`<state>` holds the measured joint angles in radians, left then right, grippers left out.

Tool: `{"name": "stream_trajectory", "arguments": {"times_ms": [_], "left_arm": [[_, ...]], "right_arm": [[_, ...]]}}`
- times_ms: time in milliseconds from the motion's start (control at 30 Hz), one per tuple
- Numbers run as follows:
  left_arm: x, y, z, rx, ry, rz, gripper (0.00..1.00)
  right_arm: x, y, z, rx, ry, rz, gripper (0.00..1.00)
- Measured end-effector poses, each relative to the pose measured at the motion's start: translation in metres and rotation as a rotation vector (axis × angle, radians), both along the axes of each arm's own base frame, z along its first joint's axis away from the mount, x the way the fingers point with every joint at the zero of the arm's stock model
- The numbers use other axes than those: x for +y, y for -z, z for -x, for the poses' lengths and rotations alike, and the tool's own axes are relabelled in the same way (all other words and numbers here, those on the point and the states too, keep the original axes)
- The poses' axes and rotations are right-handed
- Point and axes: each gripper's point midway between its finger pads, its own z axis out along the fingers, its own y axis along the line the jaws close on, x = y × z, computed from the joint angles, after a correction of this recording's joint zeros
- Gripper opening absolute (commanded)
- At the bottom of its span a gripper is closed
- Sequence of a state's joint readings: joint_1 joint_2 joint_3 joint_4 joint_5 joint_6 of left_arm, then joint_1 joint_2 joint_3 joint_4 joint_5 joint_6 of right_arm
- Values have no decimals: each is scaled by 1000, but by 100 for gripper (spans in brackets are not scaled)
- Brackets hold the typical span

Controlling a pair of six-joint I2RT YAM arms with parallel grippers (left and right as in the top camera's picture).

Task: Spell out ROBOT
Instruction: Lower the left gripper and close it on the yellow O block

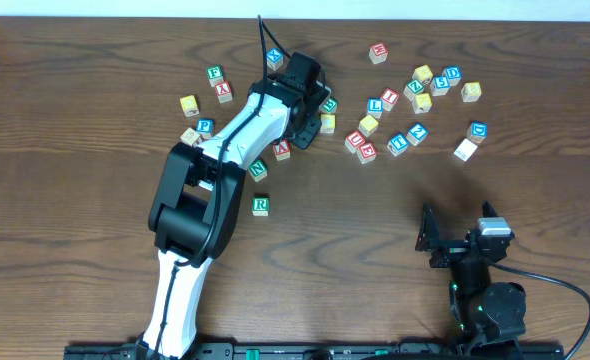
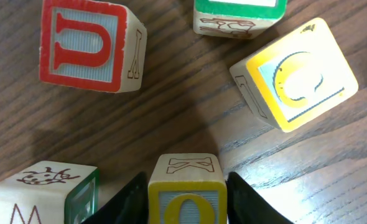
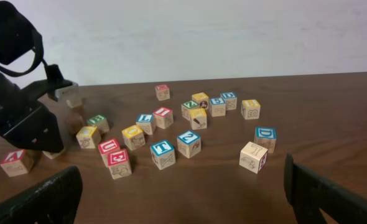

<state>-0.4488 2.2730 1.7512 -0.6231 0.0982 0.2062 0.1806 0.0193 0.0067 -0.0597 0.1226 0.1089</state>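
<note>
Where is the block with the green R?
In the overhead view the R block sits by itself, close beside the black elbow of the left arm, just nearer the robot's base than the green N block.

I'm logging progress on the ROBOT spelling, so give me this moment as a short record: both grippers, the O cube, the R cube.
left gripper: straddles the yellow O cube, one finger close on each side; firm grip not certain
right gripper: open, empty, over bare table
green R cube: stands by itself on the table, touching no other cube
spelling: no row of letters formed yet
</note>
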Motion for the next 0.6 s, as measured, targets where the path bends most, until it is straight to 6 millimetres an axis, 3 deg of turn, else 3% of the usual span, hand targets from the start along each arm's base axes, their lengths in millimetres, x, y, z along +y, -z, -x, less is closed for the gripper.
{"name": "stream_trajectory", "arguments": {"times_ms": [600], "left_arm": [[0, 6, 0, 8, 0, -4, 32]], "right_arm": [[0, 0, 0, 0, 0, 0, 99]]}}
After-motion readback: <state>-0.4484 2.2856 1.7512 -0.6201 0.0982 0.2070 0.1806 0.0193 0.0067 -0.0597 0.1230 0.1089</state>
